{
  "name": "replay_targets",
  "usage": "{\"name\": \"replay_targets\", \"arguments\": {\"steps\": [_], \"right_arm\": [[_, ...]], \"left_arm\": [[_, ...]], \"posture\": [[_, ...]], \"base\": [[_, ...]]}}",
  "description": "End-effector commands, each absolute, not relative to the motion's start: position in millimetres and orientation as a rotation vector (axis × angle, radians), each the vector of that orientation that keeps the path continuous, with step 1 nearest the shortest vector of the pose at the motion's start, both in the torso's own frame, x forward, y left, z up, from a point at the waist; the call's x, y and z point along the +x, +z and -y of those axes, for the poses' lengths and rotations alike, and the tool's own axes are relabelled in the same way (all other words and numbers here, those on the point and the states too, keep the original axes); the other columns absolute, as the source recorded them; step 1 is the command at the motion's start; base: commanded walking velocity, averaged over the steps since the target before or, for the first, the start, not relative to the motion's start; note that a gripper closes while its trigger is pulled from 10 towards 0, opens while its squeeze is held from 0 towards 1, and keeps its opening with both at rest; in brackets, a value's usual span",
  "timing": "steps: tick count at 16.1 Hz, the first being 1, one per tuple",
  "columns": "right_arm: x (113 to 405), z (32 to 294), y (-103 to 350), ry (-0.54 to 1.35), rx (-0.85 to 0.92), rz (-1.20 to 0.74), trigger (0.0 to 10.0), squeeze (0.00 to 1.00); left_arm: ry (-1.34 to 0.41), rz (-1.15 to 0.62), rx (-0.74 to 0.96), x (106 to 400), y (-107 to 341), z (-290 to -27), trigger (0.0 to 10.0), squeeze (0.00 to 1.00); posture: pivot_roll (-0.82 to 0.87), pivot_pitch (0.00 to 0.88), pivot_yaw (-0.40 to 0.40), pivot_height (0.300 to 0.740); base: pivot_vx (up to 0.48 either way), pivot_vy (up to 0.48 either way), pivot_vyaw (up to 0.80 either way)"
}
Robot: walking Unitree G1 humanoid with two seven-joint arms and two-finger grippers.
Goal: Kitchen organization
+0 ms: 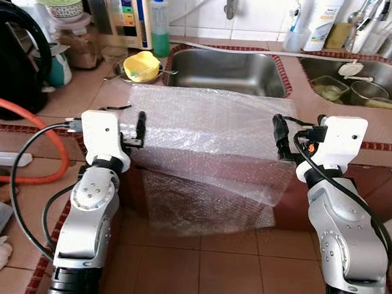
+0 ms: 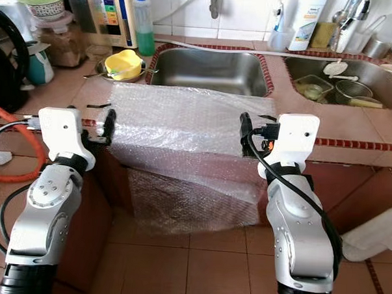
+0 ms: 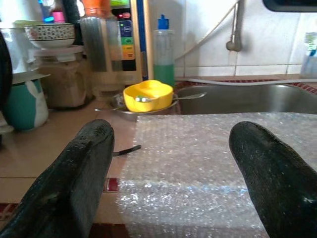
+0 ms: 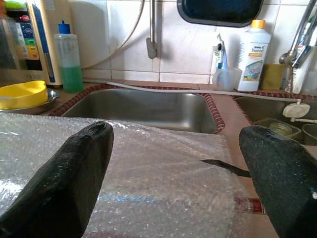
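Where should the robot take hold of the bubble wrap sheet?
At its two side edges where the bubble wrap sheet lies flat on the counter, each gripper coming in from its own side. The left gripper and right gripper are open beside those edges.

Tan tiled counter with red mosaic edging, steel sink set in it, white tiled wall behind, terracotta tile floor below

Bare counter flanking bubble wrap; yellow bowl behind.
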State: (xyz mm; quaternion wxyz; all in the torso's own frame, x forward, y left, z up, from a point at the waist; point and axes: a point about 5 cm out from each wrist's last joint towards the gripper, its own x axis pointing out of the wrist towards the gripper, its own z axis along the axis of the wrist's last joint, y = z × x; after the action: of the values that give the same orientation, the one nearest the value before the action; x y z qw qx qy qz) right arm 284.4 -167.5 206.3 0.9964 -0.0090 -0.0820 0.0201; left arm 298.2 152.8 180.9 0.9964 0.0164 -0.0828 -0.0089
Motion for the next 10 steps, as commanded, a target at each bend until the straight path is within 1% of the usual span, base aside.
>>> {"name": "replay_targets", "arguments": {"steps": [1,10], "right_arm": [[284.2,167.0,210.7,0.045,-0.017,0.183,10.0,0.0],[283.7,166.4,210.5,0.047,-0.02,0.183,10.0,0.0]], "left_arm": [[-0.027,0.177,0.027,296.7,183.4,-152.1,10.0,0.0],[-0.042,0.187,0.028,295.4,183.5,-149.8,10.0,0.0]], "posture": [[-0.03,0.068,0.027,0.74],[-0.04,0.071,0.027,0.74]], "base": [[0.251,0.0,0.0],[0.305,0.0,0.0]]}}
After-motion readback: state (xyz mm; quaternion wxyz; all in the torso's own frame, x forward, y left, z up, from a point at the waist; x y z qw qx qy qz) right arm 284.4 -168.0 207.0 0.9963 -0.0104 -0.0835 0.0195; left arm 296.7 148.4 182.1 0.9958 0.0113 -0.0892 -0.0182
